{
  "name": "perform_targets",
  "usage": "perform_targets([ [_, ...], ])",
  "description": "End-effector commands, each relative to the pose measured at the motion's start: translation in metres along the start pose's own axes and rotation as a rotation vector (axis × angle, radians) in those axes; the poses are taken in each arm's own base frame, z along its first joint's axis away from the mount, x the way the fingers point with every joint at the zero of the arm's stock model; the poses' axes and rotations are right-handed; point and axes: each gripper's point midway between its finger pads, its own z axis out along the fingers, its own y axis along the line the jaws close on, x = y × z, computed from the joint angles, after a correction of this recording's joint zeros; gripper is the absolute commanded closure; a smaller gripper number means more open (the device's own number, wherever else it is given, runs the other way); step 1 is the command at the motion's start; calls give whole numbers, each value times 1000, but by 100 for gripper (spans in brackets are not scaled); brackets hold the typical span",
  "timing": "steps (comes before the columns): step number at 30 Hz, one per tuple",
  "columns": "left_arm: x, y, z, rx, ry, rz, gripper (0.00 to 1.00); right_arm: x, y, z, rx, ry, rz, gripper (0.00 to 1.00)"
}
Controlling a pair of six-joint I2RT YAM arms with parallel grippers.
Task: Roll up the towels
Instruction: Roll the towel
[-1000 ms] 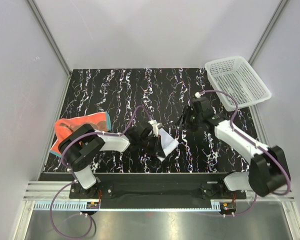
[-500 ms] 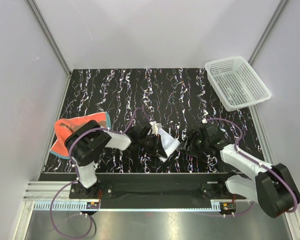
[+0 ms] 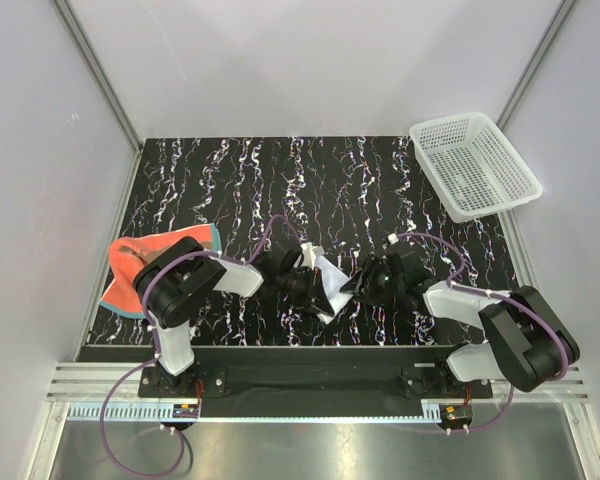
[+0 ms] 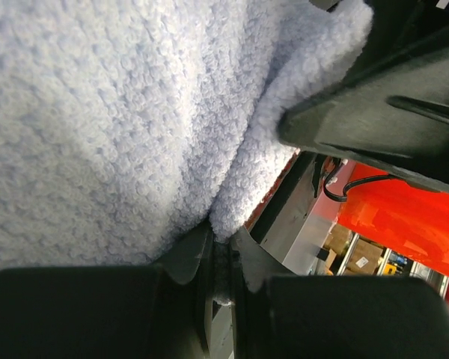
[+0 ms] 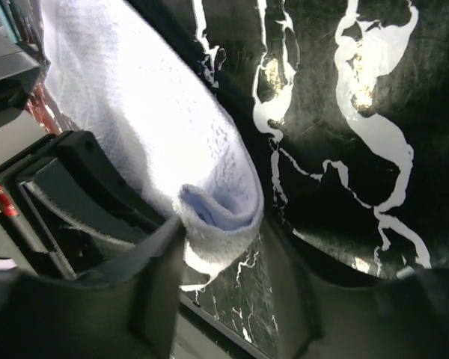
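Rolling the white towel [image 3: 336, 272], mid-step.
Left claw [image 3: 315, 287] pinches it; right claw [image 5: 226, 247], open around its end, likely needs to close next.

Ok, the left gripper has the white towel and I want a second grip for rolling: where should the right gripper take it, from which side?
Probably the folded-over free corner of the white towel, coming from the robot's right, opposite the left gripper pinching its other side. That corner is thick and rounded, and lies between the right gripper's open fingers.
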Motion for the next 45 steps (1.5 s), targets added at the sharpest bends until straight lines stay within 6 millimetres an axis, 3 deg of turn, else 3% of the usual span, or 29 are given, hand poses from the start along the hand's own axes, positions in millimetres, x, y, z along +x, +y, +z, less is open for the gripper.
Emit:
perform_targets([
  [1,7,17,4,-43,33,-41,96,0,6,8,-31,-3,-16,51],
  [2,6,15,4,-37,33,-41,96,0,7,9,-34,-2,-18,57],
  [3,5,13,3,-32,31,-39,96,2,7,10,-34,6,-20,72],
  [7,-2,7,0,-40,3,-17,95,7,0,11,20,35,-21,89],
  [9,-2,10,-5,-96,-7,-5,90,2,2,10,47,34,-28,92],
  [10,-12,7,-11,-132,-59,59,87,0,2,8,59,34,-39,93],
  [11,-11,7,-13,-165,-65,87,80,-1,2,6,86,44,-37,94],
  [12,-6,11,-19,-225,-54,91,64,0,-2,3,122,50,-34,94],
  [13,-16,5,-25,-273,-104,165,59,4,-9,-1,166,73,-36,95],
  [16,-21,5,-39,-414,-141,252,44,2,-8,-5,209,96,-45,96],
  [17,-23,-1,-44,-432,-161,278,43,-1,-3,-6,209,97,-49,96],
  [18,-26,5,-52,-508,-182,303,41,1,-5,-5,220,111,-50,96],
  [24,-31,-49,-71,-678,-348,608,41,3,-9,-7,274,156,-47,96],
  [30,-17,-79,-57,-726,-405,841,42,1,-6,-9,322,194,-51,96],
  [37,2,-61,-9,-785,-296,959,42,1,-4,-8,325,213,-54,96],
  [45,3,-45,11,-802,-264,959,42,4,-3,-11,313,222,-55,96],
])
